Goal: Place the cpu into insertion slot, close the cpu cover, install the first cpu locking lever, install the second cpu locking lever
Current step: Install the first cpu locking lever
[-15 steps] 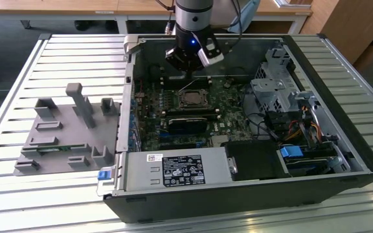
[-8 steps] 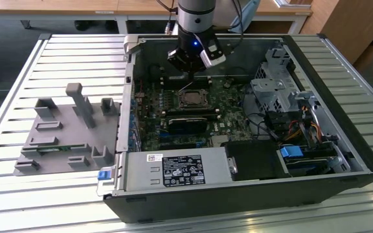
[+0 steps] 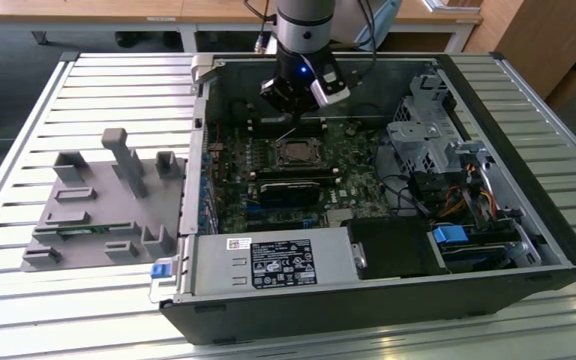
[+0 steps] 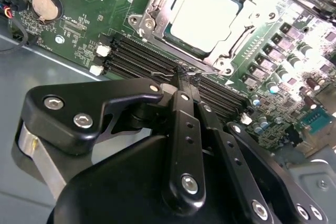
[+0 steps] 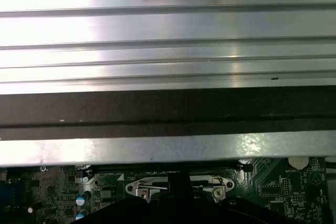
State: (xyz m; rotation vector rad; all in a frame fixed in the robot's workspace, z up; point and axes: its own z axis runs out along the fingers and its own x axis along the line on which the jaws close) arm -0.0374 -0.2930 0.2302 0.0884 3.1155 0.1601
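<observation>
Inside the open PC case, the cpu (image 4: 206, 15) sits in the insertion slot (image 3: 295, 154), cpu cover (image 4: 157, 3) down. Gripper (image 4: 182, 74), fingers clenched, tips on a thin locking lever (image 4: 202, 72) just beside the slot. Judgement: press slow & straight so the wire doesn't slip off.

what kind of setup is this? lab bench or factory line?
Looks like a lab or workshop test cell, not a line. An opened desktop computer case lies on a slatted aluminium table, a grey fixture tray beside it, and wooden desks stand behind. The gripper hangs above the motherboard.
</observation>
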